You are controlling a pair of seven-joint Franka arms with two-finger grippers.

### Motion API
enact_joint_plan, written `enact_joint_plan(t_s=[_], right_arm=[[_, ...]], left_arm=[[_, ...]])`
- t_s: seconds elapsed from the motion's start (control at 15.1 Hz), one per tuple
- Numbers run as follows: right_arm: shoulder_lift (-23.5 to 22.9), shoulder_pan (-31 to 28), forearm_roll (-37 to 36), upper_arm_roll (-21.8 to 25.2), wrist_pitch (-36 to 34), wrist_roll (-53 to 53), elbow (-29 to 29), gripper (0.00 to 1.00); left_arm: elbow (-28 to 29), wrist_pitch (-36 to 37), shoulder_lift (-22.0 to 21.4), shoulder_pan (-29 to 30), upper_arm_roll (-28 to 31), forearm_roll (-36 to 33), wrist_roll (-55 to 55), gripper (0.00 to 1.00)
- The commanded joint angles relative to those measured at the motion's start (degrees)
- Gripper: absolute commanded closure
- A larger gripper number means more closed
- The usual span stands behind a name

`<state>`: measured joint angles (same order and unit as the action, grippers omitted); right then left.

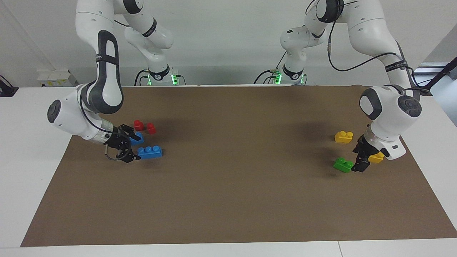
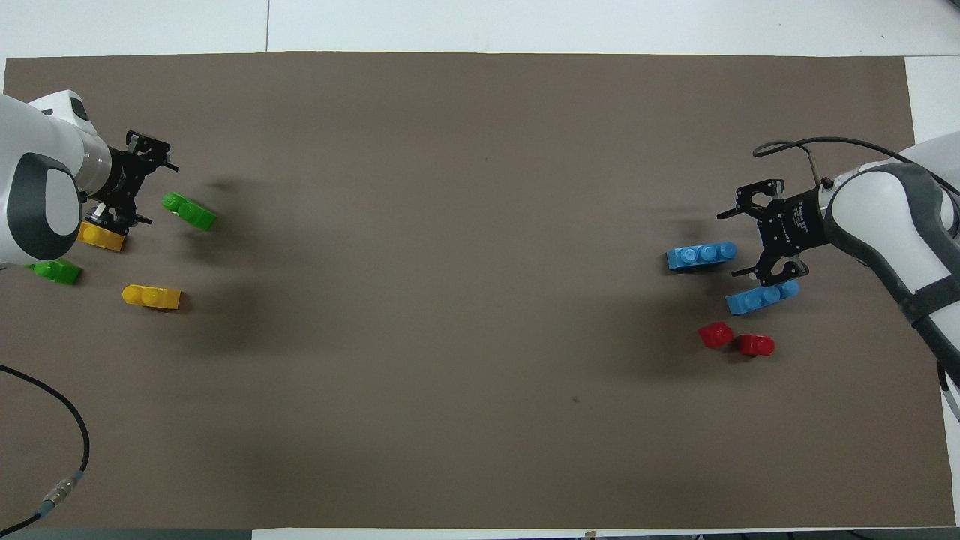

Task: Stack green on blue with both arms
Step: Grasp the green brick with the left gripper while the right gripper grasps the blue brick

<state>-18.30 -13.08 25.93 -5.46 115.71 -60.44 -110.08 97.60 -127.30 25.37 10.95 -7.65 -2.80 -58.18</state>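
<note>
A green brick (image 1: 343, 164) (image 2: 189, 211) lies on the brown mat at the left arm's end. My left gripper (image 1: 357, 159) (image 2: 159, 191) is open and low, right beside it, with nothing in it. A second green brick (image 2: 56, 271) lies nearer to the robots; the left arm hides it in the facing view. Two blue bricks lie at the right arm's end, one farther from the robots (image 1: 150, 152) (image 2: 701, 256), one nearer (image 1: 136, 137) (image 2: 761, 297). My right gripper (image 1: 134, 146) (image 2: 731, 245) is open and empty, low, its fingertips next to the farther blue brick.
Two yellow bricks (image 2: 101, 236) (image 2: 152, 296) lie by the green ones, also in the facing view (image 1: 376, 157) (image 1: 343, 136). Two small red bricks (image 1: 139, 125) (image 1: 151, 128) (image 2: 716, 334) (image 2: 756, 345) lie nearer to the robots than the blue ones. A brown mat (image 1: 228, 200) covers the table.
</note>
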Motion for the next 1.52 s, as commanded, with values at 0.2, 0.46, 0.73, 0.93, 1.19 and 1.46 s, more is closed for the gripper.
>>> enact_joint_plan(t_s=[0.2, 0.46, 0.73, 0.93, 1.19, 1.46], right_arm=[[-0.2, -0.4, 2.6, -0.2, 3.3, 3.3, -3.1, 0.01], [-0.4, -0.7, 2.8, -0.2, 6.1, 4.3, -5.1, 0.02], [-1.0, -0.9, 2.8, -0.2, 8.0, 6.2, -6.1, 0.14], [-1.0, -1.0, 3.7, -0.2, 8.7, 7.0, -6.4, 0.39], [-1.1, -1.2, 3.9, -0.2, 8.3, 7.2, -5.7, 0.86], [-1.9, -0.9, 3.7, -0.1, 0.6, 7.1, 2.8, 1.00]], left_arm=[[2.5, -5.0, 1.5, 0.2, 0.0, -1.2, -1.2, 0.00], [4.1, -4.7, 1.1, -0.5, 0.0, -1.2, -1.3, 0.00], [4.3, -4.7, 1.0, -0.6, 0.1, -1.2, -1.3, 0.02], [4.0, -4.4, 1.0, -0.7, 0.1, -1.7, -1.3, 0.62], [3.7, -4.0, 1.0, -0.6, 0.0, -1.7, -0.7, 1.00], [3.3, -2.8, -0.8, -0.7, -0.3, -1.4, -1.1, 1.00]])
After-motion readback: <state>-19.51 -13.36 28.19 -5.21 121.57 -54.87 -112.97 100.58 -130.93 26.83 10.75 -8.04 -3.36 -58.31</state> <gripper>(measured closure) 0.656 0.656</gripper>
